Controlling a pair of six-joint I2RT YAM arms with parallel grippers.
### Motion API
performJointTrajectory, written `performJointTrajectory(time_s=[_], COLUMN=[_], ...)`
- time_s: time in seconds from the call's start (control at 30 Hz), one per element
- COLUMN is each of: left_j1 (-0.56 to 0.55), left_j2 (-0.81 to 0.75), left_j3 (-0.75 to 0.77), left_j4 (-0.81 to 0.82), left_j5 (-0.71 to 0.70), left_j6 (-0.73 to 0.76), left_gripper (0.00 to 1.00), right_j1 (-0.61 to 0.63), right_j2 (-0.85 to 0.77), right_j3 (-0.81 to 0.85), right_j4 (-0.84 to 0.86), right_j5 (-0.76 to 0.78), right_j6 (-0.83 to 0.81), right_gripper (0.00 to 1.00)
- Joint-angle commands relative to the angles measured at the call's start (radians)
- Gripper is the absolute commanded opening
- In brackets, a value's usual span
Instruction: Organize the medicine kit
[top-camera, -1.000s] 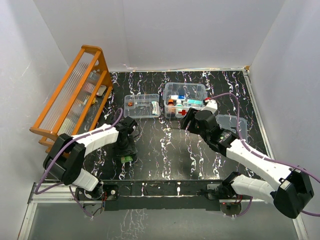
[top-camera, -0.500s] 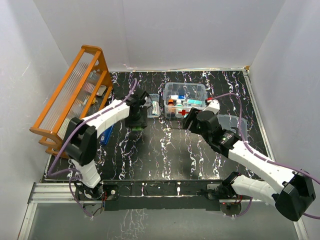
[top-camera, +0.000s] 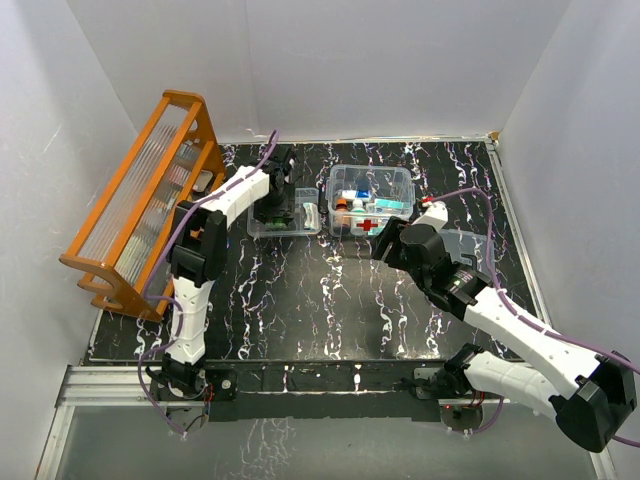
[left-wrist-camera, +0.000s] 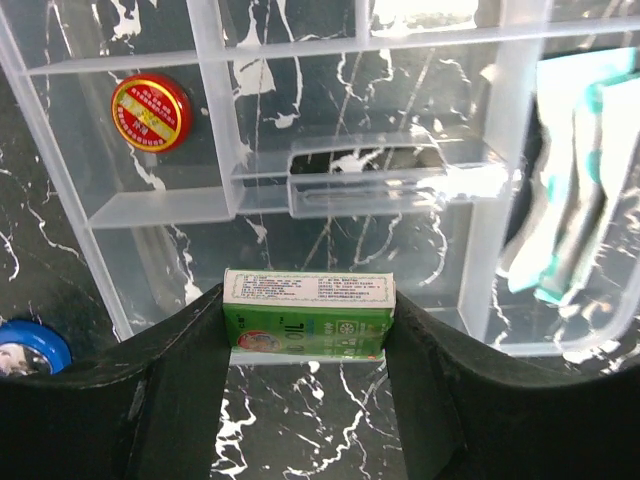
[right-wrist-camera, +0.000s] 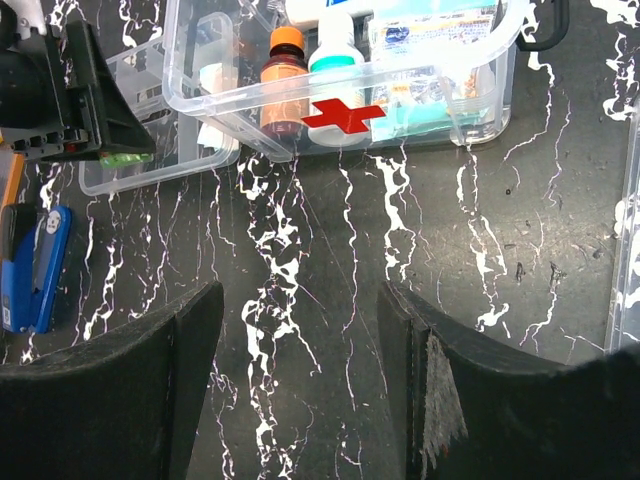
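The medicine kit (top-camera: 370, 200) is a clear box with a red cross (right-wrist-camera: 340, 115), standing open at the back centre. It holds a brown bottle (right-wrist-camera: 283, 85), a white bottle (right-wrist-camera: 335, 70) and packets. Its clear lid (top-camera: 463, 243) lies to the right of it. My left gripper (top-camera: 275, 208) is shut on a small green carton (left-wrist-camera: 308, 315) and holds it over the near edge of the shallow divided tray (left-wrist-camera: 160, 205). My right gripper (right-wrist-camera: 300, 340) is open and empty above bare table in front of the kit, and also shows in the top view (top-camera: 385, 245).
The divided tray (top-camera: 285, 212) holds a round red tin (left-wrist-camera: 150, 112) and a teal and white packet (left-wrist-camera: 580, 200). A blue object (right-wrist-camera: 35, 265) lies left of the tray. An orange wooden rack (top-camera: 140, 200) stands along the left wall.
My left arm has swung from the near left of the table out to the divided tray, carrying the green carton. My right gripper has barely shifted.
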Motion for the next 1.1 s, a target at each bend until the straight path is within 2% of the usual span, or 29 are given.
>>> performJointTrajectory(time_s=[0.0, 0.13, 0.37, 0.6, 0.8, 0.93, 1.07], left_j1=[0.016, 0.022, 0.03, 0.034, 0.078, 0.104, 0.124], left_j2=[0.022, 0.039, 0.043, -0.031, -0.127, -0.16, -0.167], left_j3=[0.055, 0.055, 0.09, 0.09, -0.06, -0.147, -0.183], left_j4=[-0.054, -0.044, -0.075, -0.079, -0.009, 0.031, 0.052], left_j5=[0.025, 0.042, 0.03, 0.017, -0.04, -0.037, -0.03], left_j6=[0.037, 0.043, 0.049, 0.047, 0.013, 0.003, 0.003], left_gripper=[0.55, 0.59, 0.72, 0.73, 0.67, 0.58, 0.54], right_j1=[-0.005, -0.006, -0.005, -0.005, -0.005, -0.005, -0.005], right_j2=[-0.021, -0.016, -0.004, 0.016, 0.048, 0.062, 0.075], right_j3=[0.049, 0.05, 0.055, 0.065, 0.09, 0.093, 0.094], right_j4=[-0.003, -0.004, -0.003, 0.005, 0.01, 0.017, 0.022], right_j5=[0.031, 0.028, 0.028, 0.031, 0.027, 0.016, 0.003], right_j6=[0.004, 0.006, 0.007, -0.009, -0.025, -0.025, -0.021], right_gripper=[0.61, 0.61, 0.61, 0.61, 0.61, 0.61, 0.61])
